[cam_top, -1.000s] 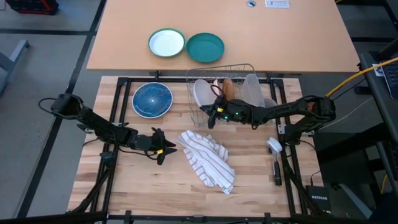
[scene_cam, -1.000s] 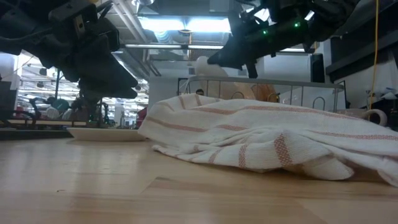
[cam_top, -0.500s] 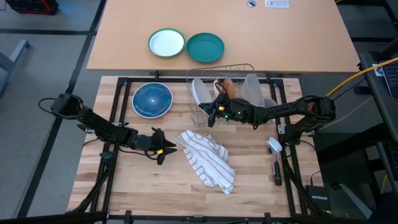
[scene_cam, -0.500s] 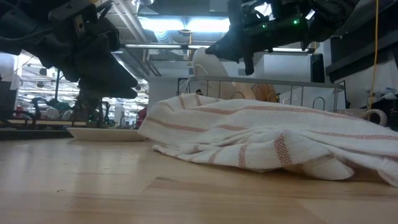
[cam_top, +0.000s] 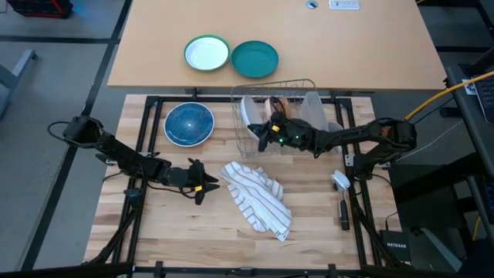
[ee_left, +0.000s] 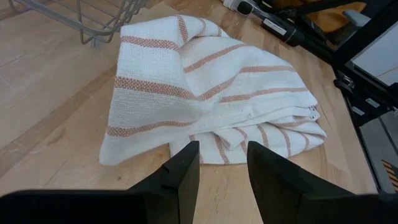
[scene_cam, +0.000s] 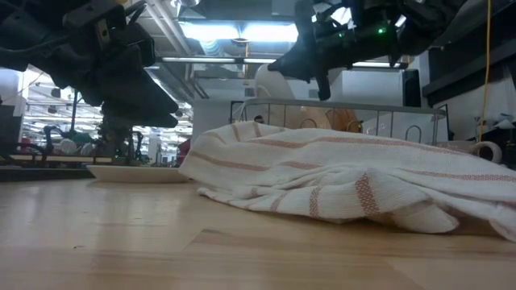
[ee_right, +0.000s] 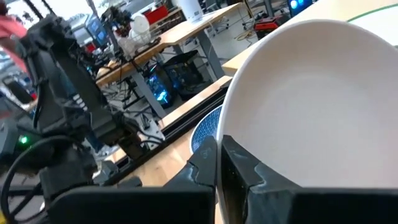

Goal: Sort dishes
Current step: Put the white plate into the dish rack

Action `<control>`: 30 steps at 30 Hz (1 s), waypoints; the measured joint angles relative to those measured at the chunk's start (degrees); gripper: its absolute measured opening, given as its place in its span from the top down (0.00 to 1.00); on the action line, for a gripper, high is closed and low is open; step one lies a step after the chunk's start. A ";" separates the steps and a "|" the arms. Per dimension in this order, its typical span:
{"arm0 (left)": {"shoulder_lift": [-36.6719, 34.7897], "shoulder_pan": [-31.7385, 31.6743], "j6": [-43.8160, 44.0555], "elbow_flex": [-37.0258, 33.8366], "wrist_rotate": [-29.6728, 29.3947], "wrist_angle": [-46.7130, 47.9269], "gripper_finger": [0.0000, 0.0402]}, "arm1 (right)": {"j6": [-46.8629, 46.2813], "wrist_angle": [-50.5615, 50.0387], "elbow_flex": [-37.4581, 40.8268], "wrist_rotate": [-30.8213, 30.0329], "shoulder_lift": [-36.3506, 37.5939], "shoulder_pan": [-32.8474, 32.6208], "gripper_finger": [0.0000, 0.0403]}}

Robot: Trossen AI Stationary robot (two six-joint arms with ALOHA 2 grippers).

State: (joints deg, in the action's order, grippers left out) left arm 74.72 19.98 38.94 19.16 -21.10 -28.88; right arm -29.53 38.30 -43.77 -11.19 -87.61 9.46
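Butcher-block boards make up our work table (cam_top: 170,224), with a tan table (cam_top: 370,46) behind it carrying a teal plate (cam_top: 255,59) and a green-rimmed plate (cam_top: 207,53). Our right gripper (cam_top: 263,133) pinches the white plate (ee_right: 311,106) by its rim above the wire rack (cam_top: 297,85). Our left gripper (ee_left: 222,163), fingers parted and empty, hovers by the striped towel (cam_top: 258,197). We see the blue plate (cam_top: 189,123) flat on the boards, and shelving under ceiling lights beyond.
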 joint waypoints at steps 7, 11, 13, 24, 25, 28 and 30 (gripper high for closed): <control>0.00 1.19 0.04 0.00 0.03 0.00 0.69 | -5.16 0.03 -0.06 2.05 0.02 3.07 0.98; 0.00 1.17 -0.11 0.00 0.00 0.00 0.69 | -7.08 -0.27 -0.09 3.41 0.05 4.39 0.98; 0.00 1.17 -0.11 0.00 0.00 0.00 0.69 | -7.77 -0.83 -0.11 3.75 0.09 4.91 0.97; 0.00 1.16 -0.11 0.00 0.00 -0.02 0.69 | -5.61 -4.63 -0.09 4.58 0.11 5.22 0.93; 0.00 1.16 -0.11 0.00 0.00 -0.01 0.69 | -4.89 -4.74 -0.07 4.68 0.11 5.23 0.92; 0.00 1.15 -0.13 0.00 -0.02 -0.01 0.69 | -4.59 -5.05 0.00 4.76 0.02 5.24 0.90; 0.00 1.15 -0.07 0.00 -0.02 -0.02 0.69 | -4.53 -5.17 0.02 4.80 0.02 5.24 0.88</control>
State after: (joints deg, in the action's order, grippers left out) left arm 74.72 21.12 38.87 19.16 -21.12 -28.91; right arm -34.06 33.13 -43.75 -6.39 -87.60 14.70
